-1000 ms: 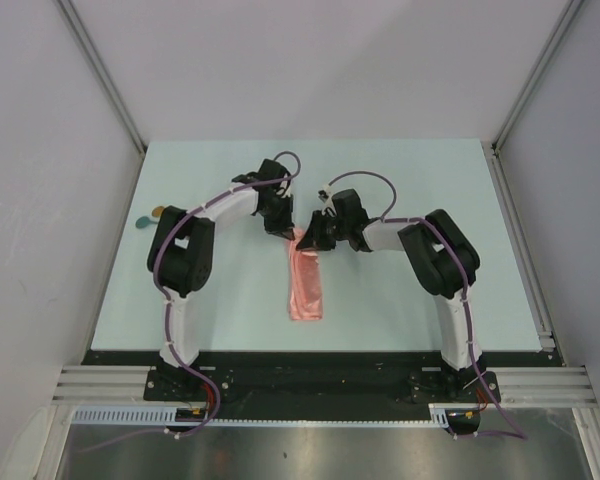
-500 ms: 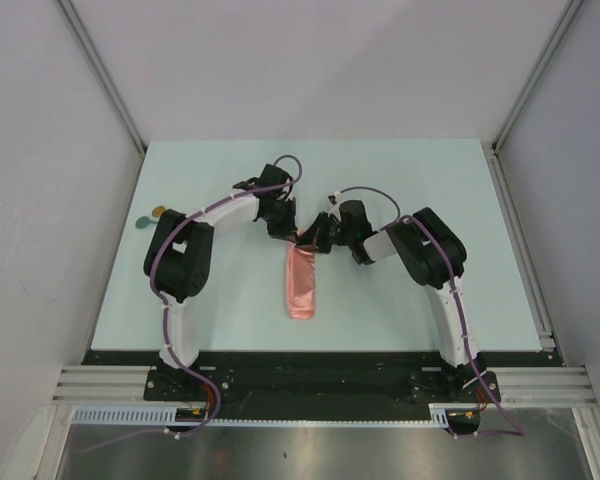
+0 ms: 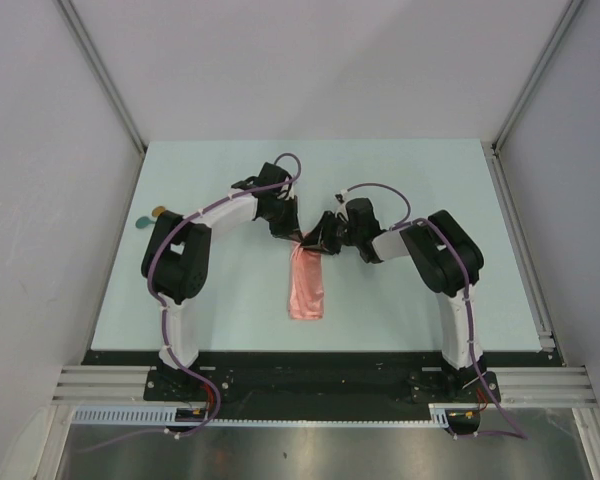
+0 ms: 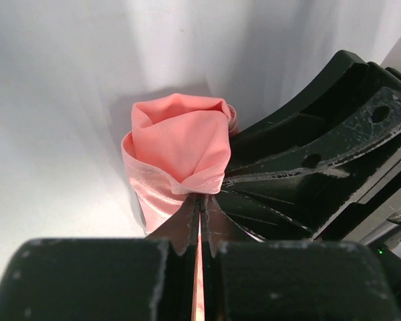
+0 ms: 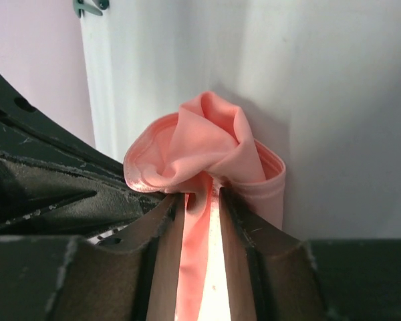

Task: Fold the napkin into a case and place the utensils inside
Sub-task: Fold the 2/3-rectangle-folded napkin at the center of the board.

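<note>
Top external: shows the napkin (image 3: 306,288) as a narrow strip on the desk (image 3: 400,180), stretching nearward from the left pincer (image 3: 289,233) and right pincer (image 3: 316,241), both meeting at its far end; utensils (image 3: 146,220) well off to the left of the left pincer

Left wrist: clamped fully closed on a thin napkin edge, bunched cloth just ahead

Right wrist: parted partway, cloth running through the gap, bunched just ahead

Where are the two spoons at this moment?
In the top view, the spoons lie at the table's left edge, beside the left arm, apart from the napkin.
</note>
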You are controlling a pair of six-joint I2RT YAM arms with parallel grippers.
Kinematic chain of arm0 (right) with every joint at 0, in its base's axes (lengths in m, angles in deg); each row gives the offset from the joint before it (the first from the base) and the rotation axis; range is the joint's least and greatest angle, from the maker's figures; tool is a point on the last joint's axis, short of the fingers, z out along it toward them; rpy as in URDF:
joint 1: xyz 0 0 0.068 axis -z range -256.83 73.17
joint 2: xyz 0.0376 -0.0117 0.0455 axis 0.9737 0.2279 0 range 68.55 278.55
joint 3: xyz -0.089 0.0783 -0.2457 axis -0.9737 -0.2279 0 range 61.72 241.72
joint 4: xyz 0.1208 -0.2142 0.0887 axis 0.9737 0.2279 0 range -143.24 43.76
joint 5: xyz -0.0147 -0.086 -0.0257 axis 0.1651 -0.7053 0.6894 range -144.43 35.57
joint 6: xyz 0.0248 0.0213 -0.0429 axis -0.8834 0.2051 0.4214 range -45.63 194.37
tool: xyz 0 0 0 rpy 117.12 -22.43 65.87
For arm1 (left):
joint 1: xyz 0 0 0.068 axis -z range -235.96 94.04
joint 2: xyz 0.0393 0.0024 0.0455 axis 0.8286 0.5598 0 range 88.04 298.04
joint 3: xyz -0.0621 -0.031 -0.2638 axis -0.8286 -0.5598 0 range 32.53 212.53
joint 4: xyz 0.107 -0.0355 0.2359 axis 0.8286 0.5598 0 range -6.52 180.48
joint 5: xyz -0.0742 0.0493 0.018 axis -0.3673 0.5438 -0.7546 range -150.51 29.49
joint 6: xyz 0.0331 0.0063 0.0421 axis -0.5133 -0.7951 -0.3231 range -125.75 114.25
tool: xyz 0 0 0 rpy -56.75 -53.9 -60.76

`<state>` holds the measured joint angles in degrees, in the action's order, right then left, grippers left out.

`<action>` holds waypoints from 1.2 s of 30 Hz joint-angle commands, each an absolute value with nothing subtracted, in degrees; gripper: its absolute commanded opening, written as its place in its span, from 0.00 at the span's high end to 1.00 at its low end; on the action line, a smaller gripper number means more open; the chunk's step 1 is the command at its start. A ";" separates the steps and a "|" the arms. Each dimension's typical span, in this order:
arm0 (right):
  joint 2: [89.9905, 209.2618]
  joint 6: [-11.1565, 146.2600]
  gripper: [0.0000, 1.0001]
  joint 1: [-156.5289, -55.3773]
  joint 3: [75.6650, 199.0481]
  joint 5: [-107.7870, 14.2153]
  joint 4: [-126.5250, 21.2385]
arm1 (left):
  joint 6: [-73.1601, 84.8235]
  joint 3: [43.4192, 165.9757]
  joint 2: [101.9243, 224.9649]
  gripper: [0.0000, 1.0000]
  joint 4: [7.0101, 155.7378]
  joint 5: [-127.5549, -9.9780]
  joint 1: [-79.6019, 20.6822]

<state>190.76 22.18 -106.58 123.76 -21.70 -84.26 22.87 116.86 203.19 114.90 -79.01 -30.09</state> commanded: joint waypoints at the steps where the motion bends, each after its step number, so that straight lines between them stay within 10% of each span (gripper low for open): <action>1: 185.79 25.94 0.65 -107.06 121.58 -20.76 -80.66 | 23.70 115.94 202.56 1.00 113.98 -79.40 -29.33; 7: 187.11 24.45 0.67 -106.97 120.61 -19.10 -84.26 | 23.26 115.50 202.12 1.00 114.42 -78.87 -29.33; 14: 194.57 14.01 1.00 -106.97 122.72 -17.69 -98.16 | 23.61 114.45 201.51 1.00 113.54 -79.84 -29.33; 22: 201.45 -0.20 1.00 -108.91 122.55 -25.41 -113.45 | 24.66 113.12 202.73 1.00 112.39 -80.19 -29.42; 36: 187.82 26.62 0.58 -109.96 124.74 -27.62 -72.41 | 26.33 112.33 203.53 1.00 111.16 -79.75 -31.17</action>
<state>191.02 15.65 -108.49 123.76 -25.15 -84.64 25.78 113.63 201.79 111.44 -80.47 -32.32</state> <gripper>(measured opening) 0.378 0.003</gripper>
